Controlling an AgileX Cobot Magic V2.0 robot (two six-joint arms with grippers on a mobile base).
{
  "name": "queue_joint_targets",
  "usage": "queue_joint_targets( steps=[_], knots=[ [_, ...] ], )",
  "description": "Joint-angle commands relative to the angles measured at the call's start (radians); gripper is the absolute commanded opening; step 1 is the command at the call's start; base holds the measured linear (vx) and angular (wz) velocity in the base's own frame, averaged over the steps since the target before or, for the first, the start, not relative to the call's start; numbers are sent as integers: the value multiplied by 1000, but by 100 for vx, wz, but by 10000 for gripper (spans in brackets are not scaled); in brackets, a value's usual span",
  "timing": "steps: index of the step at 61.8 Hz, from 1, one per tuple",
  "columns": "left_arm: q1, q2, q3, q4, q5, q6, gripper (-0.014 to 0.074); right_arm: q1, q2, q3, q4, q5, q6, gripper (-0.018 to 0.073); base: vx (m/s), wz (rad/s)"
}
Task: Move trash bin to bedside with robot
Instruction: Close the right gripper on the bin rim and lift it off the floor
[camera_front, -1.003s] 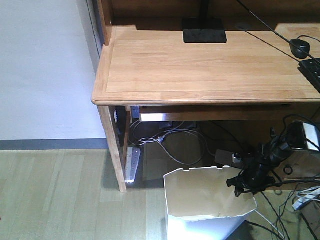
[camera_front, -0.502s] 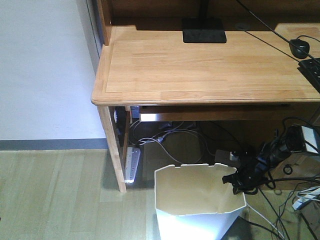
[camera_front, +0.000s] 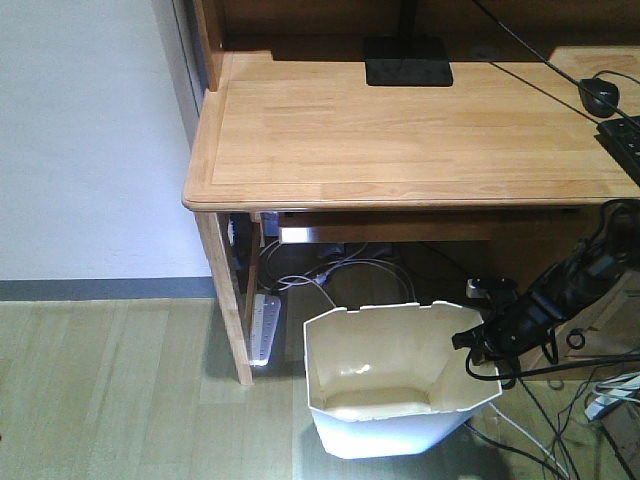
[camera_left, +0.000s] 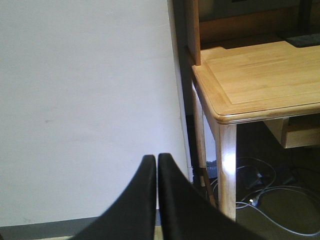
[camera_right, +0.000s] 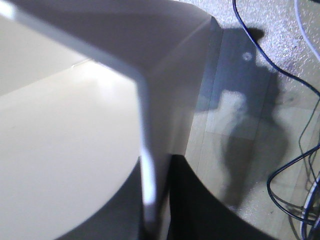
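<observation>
Slippage is the main worry: the right gripper (camera_front: 478, 345) is clamped on only the thin right rim of the trash bin (camera_front: 385, 425), which hangs tilted above the floor in front of the wooden surface (camera_front: 400, 130). A pull could tip it or let the wall slide free. Loose cables (camera_front: 340, 268) near the bin and arm could snag. The left gripper (camera_left: 157, 200) is pinched closed on nothing. No bed is in view

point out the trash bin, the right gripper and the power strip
trash bin (camera_front: 378, 435): front view, outer front wall.
right gripper (camera_front: 474, 345): front view, between fingertips at the bin's right rim.
power strip (camera_front: 266, 325): front view, middle of its white body.
</observation>
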Motion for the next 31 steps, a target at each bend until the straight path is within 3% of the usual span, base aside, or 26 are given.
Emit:
queue_joint_targets(
  steps=[1, 31],
  knots=[
    [-6, -9, 28, -4, -74, -8, -6, -4, -155, 50, 50, 145, -57, -11, 0, 0],
    [-6, -9, 28, -4, -74, -8, -6, -1, -594, 351, 128, 156, -106, -7, 0, 0]
  ],
)
